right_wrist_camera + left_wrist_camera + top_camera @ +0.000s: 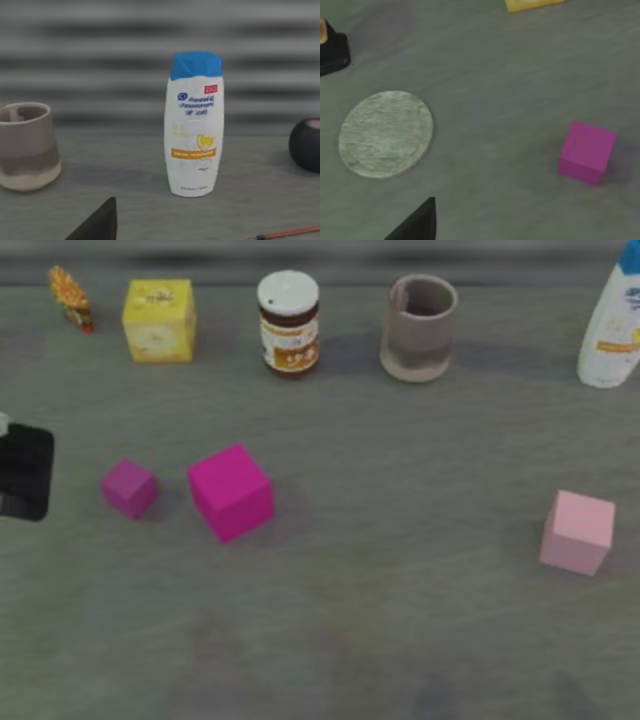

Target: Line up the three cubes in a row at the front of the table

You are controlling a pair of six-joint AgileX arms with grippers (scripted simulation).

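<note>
My left arm (22, 472) sits at the table's left edge, at nine o'clock in the top view, only its dark body showing. I cannot tell how far my left fingers are spread; the left wrist view catches one dark fingertip (417, 224) and nothing held. My right arm is out of the top view, and its wrist view likewise shows a single dark fingertip (97, 222), so its spread is also unclear.

On the grey table (400, 620), the small purple-magenta cube (129, 488) lies near my left arm, toward eight o'clock from the centre. The bright magenta cube (231, 492) stands just beside it on the right, apart, turned at an angle. The pale pink cube (577, 532) rests well apart, at four o'clock near the right edge.

Along the twelve o'clock edge stand a small orange figure (70, 298), a yellow printed box (159, 320), a jar (288, 324) with a white lid closed and dark contents, an open mug (418, 327) whose inside looks bare, and a capped white bottle (612, 325) with a blue top.

The left wrist view also shows a pale round disc (386, 133) flat on the table.
</note>
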